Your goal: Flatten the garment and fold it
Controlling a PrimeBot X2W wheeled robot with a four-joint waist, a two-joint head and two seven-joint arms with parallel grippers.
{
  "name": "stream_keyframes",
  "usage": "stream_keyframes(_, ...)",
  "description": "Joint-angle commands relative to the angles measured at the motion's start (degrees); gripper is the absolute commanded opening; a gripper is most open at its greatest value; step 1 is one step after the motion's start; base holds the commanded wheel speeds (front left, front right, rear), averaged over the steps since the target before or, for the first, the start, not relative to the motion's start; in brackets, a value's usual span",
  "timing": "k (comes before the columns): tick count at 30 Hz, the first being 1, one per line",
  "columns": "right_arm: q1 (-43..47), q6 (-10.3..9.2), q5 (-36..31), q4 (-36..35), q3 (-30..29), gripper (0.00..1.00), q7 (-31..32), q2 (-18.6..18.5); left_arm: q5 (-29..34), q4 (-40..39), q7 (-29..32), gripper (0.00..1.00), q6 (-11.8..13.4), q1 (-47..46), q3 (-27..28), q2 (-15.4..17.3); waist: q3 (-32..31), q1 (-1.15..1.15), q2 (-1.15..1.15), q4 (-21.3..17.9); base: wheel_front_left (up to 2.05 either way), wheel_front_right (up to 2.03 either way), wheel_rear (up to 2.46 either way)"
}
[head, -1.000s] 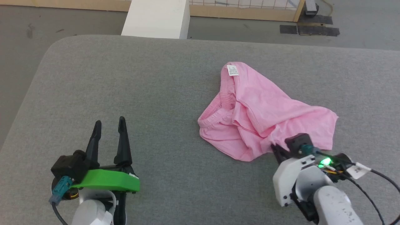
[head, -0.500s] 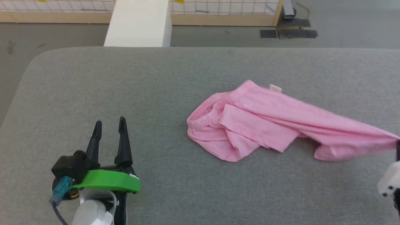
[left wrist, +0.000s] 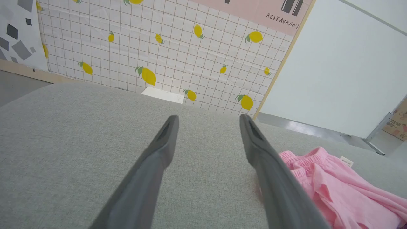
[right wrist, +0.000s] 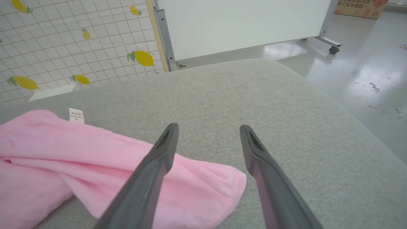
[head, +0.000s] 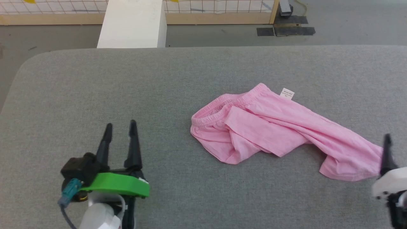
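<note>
Two empty grippers, fingers spread: left gripper (head: 120,124) well apart from the garment (head: 273,127), right gripper (right wrist: 209,127) just beside its end on the grey table (head: 95,89). Waistband side looks bunched, so the robot should probably pinch opposite corners and tug outward.

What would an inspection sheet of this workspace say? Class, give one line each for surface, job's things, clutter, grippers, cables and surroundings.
Surface: grey cloth-covered table with rounded corners.
Job's things: pink shorts lying crumpled and drawn out sideways, neither flat nor folded; white label showing at the far edge.
Clutter: nothing seen.
Grippers: left gripper open over bare table, apart from the shorts; right gripper open at the shorts' right end, holding nothing.
Cables: cable with a blue-green plug at the left wrist.
Surroundings: white block, lemon-patterned screen, white panel on wheels, grey floor.
</note>
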Motion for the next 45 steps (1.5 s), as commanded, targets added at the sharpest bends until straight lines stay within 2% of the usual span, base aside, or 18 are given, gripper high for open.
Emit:
stream_keyframes(1, 1.05, -0.09, 1.06, 0.19, 1.76, 1.00, -1.09, 0.04, -0.33, 0.40, -0.21, 1.00, -0.63, -1.55, -0.88, -0.12, -0.03, 0.00, 0.00, -0.32, 0.00, 0.00, 0.00)
stream_keyframes(6, 2.42, -0.09, 3.58, 0.58, 8.14, 1.00, -2.54, 0.04, 0.30, 4.31, 0.06, 1.00, -1.81, -5.64, -6.51, -0.12, 0.20, 0.00, 0.00, -1.72, 0.00, 0.00, 0.00)
stream_keyframes(10, 2.60, -0.09, 4.35, 0.22, 10.88, 1.00, -2.61, 0.04, 0.15, 11.34, 5.38, 1.00, -1.93, -12.25, -11.49, -0.12, 0.98, 0.00, 0.00, -2.90, 0.00, 0.00, 0.00)
stream_keyframes(16, 1.86, -0.09, 4.99, -0.53, 14.19, 1.00, -2.25, 0.04, -0.84, 24.06, 17.76, 1.00, 1.88, -21.25, -14.23, -0.12, 2.60, 0.00, 0.00, -5.35, 0.00, 0.00, 0.00)
stream_keyframes(23, 1.48, -0.09, 6.39, -0.75, 16.66, 1.00, -2.59, 0.04, -2.42, 33.78, 29.53, 1.00, 3.98, -26.99, -14.46, -0.10, 4.09, 0.00, 0.00, -6.98, 0.00, 0.00, 0.00)
stream_keyframes(24, 1.49, -0.09, 6.42, -0.72, 16.85, 1.00, -2.59, 0.04, -2.66, 34.96, 31.83, 0.45, 3.66, -27.28, -14.85, -0.02, 4.12, 0.00, 0.00, -7.05, 0.00, 0.00, 0.00)
stream_keyframes(25, 1.52, -0.09, 6.43, -0.69, 17.00, 1.00, -2.58, 0.04, -3.02, 35.56, 33.34, 0.08, 3.37, -27.33, -14.97, 0.03, 4.08, 0.00, 0.00, -7.06, 0.00, 0.00, 0.00)
stream_keyframes(26, 1.57, -0.09, 6.44, -0.69, 17.16, 1.00, -2.55, 0.04, -3.74, 35.74, 34.18, 0.00, 3.21, -27.27, -14.61, 0.04, 4.02, 0.00, 0.00, -6.99, 0.00, 0.00, 0.00)
stream_keyframes(34, 2.40, -0.09, 6.50, -1.32, 16.27, 1.00, -2.47, 0.04, -6.82, 29.88, 29.39, 0.00, 4.20, -19.86, -10.76, 2.46, 2.24, 0.00, 0.00, -3.25, 0.00, 0.00, 0.00)
stream_keyframes(39, 3.01, -0.09, 6.19, -2.07, 15.62, 1.00, -1.84, 0.04, -8.21, 20.39, 28.37, 0.00, 7.16, -9.85, -7.46, 5.83, 1.26, 0.00, 0.00, 0.77, 0.00, 0.00, 0.00)
stream_keyframes(45, 3.20, -0.09, 5.99, -2.89, 15.58, 1.00, -1.12, 0.04, -8.97, 7.79, 32.15, 0.00, 10.67, 2.93, -6.62, 7.77, 0.59, 0.00, 0.00, 5.21, 0.00, 0.00, 0.00)
